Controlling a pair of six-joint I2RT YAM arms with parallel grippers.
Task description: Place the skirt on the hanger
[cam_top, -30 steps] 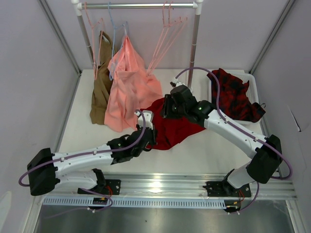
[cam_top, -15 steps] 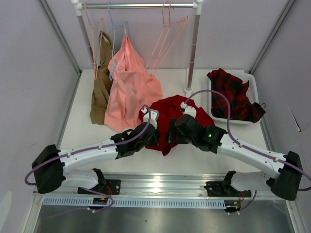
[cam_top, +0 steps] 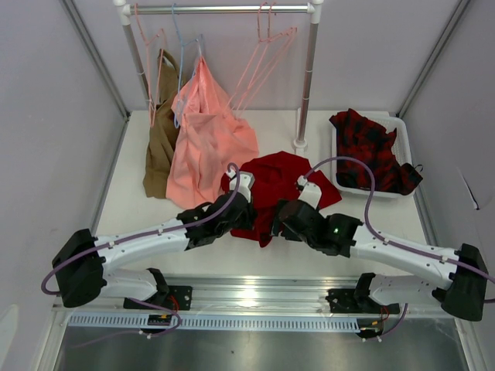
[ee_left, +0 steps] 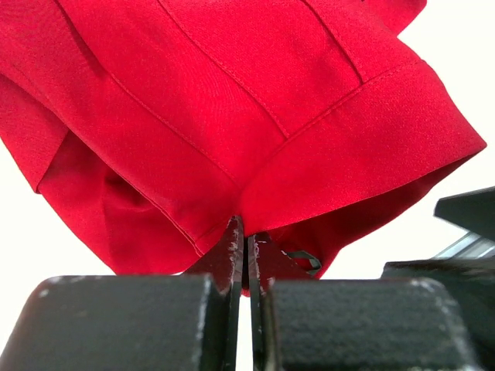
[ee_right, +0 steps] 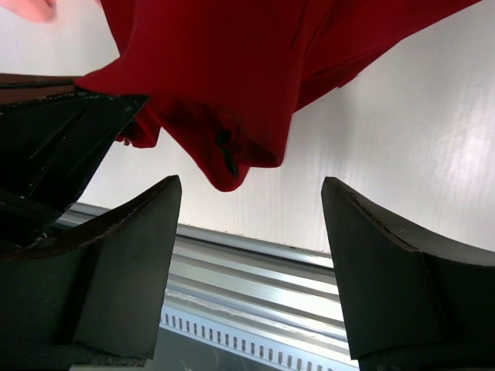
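left gripper (ee_left: 246, 232) clamped shut on a stitched hem fold | skirt (cam_top: 282, 174): deep-red, smooth woven cloth, seamed, crumpled into a rounded heap on the white table (cam_top: 128, 205) between both arms | right gripper (ee_right: 251, 189): jaws wide apart, holding nothing

The skirt (cam_top: 282, 179) is plain deep red and lies crumpled in a loose heap on the bench, about midway across and towards the near side. Folds and stitched seams run over the cloth, and a broad hem shows along its edge. A fold of the near left edge is pinched in the closed left hand (ee_left: 246, 232). The hanger (cam_top: 266, 73), thin pale-pink wire, hangs bare and tilted from the far rail, right of centre, well apart from the skirt.
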